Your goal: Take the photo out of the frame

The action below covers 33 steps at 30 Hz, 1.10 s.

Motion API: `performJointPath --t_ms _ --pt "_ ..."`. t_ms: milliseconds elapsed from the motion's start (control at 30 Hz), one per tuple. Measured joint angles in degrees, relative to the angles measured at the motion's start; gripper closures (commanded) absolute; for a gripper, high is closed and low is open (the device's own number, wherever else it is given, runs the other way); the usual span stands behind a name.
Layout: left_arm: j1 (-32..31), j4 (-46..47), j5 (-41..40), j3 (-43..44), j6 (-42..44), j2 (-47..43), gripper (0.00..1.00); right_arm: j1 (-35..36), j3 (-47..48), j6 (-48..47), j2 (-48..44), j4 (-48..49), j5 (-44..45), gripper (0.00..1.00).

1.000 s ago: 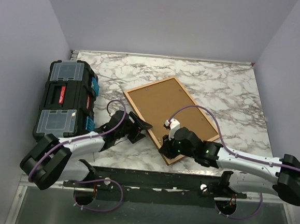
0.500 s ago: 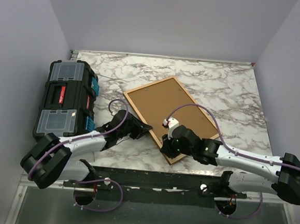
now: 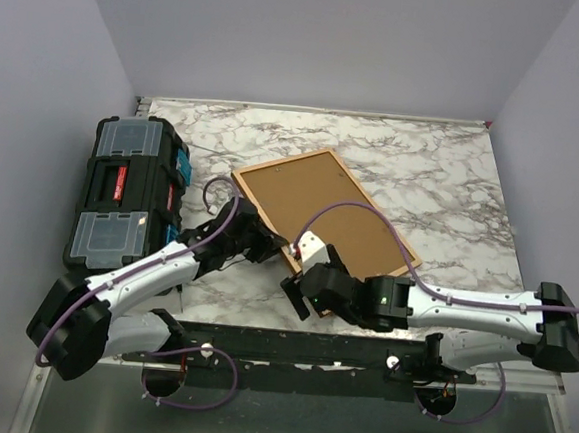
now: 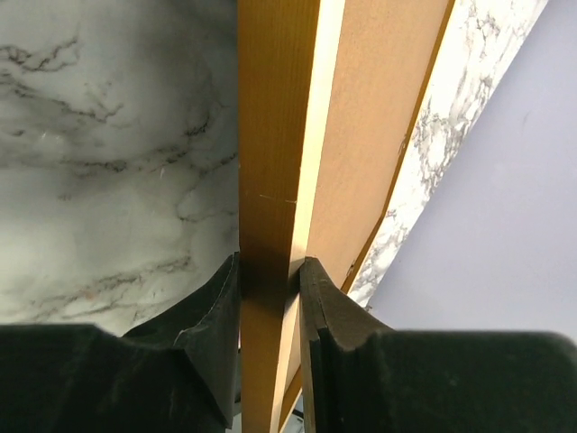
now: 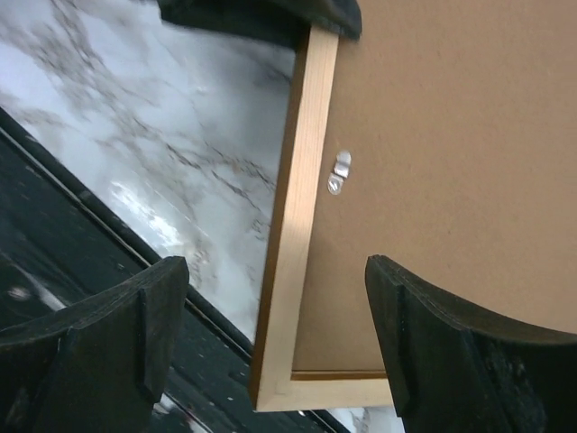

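- Orange-brown frame (image 4: 270, 135): its edge rail is pinched between the narrowly parted jaws of the left gripper (image 4: 269, 275).
- Wide apart and empty, the right gripper (image 5: 275, 280) has the frame's corner just beyond its fingertips.

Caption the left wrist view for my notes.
Left gripper pinches the side rail of the wooden frame, marble table beyond.

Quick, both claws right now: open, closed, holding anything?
Left claw: closed on the frame edge.
Right claw: open, holding nothing.

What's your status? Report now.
Left tool shut on frame edge. Right tool open over near corner. Frame face down, backing board on, photo hidden.
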Motion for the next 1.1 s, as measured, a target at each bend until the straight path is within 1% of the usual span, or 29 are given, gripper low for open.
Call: performJointPath --t_ms 100,167,300,433,500,567,633,800,867,1100 --pt "0.1 -7.0 -0.9 3.0 0.0 -1.9 1.0 4.3 0.2 -0.8 2.6 -2.3 6.4 0.09" --pt "0.3 -9.9 -1.1 4.4 0.0 -2.1 1.0 6.6 1.9 -1.2 5.5 -4.7 10.2 0.08" --pt "0.5 -12.8 -1.2 5.6 -0.2 -2.3 1.0 10.3 9.4 0.0 13.9 -10.5 17.4 0.07" --pt "0.5 -15.5 -1.2 6.5 -0.6 -3.3 1.0 13.6 17.0 5.2 22.6 -19.1 25.3 0.06" --pt "0.5 -16.8 -1.3 7.0 -0.5 -4.2 1.0 14.4 17.3 6.6 24.3 -21.9 27.4 0.06" --pt "0.6 -18.0 -1.8 7.3 -0.5 -5.3 1.0 14.6 15.8 6.6 23.7 -22.4 28.2 0.07" --pt "0.8 -19.1 -2.3 7.3 -0.2 -6.1 1.0 14.7 12.4 4.7 20.4 -20.0 27.9 0.07" --pt "2.3 -20.0 -2.0 7.4 0.0 -6.8 1.0 15.4 -2.9 -6.7 2.0 -3.4 23.6 0.05" --pt "3.4 -20.3 -2.1 7.4 0.4 -7.0 1.0 15.5 -6.7 -11.0 -2.9 2.5 21.7 0.05" --pt "7.2 -22.4 -2.1 7.7 2.7 -7.2 1.0 15.5 -13.6 -23.4 -7.6 16.3 18.2 0.05"
